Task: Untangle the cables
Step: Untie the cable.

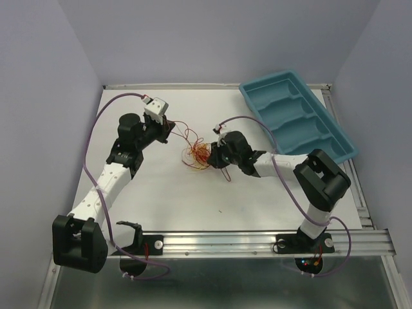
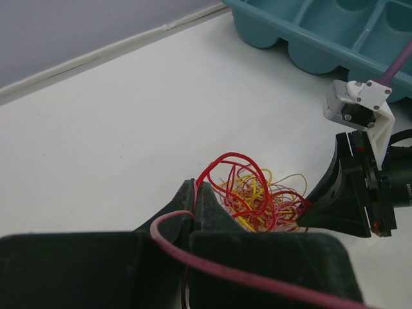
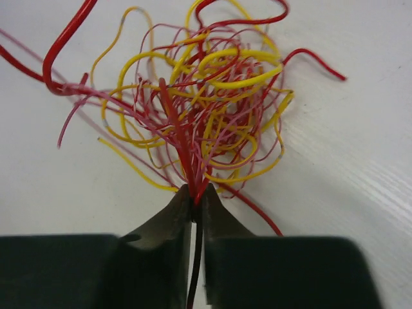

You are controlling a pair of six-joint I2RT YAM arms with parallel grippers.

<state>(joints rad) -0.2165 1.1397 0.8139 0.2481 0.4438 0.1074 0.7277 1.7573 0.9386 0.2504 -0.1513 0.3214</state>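
The cables [image 1: 198,156] lie as one small red, yellow and orange knot near the middle of the table [image 1: 161,193], with the tray [image 1: 298,114] well apart at about 2 o'clock.

My left pincer [image 2: 196,188] sits at the knot's 10 o'clock, closed narrow on more than one red strand that arch out of the heap. My right pincer [image 3: 194,195] comes in from 3 o'clock, its tips pinched on a small sheaf of red strands at the knot's edge. I cannot tell how many strands it has.

I judge this to be the pulling-apart step, barely begun: nearly every loop is bunched together and no strand lies free.

The next move calls for drawing my two pincers slowly apart, left toward 10 and right toward 4, the left held high over the table. My worry is the right sheaf: several strands at once may drag the whole knot along rather than loosen it.
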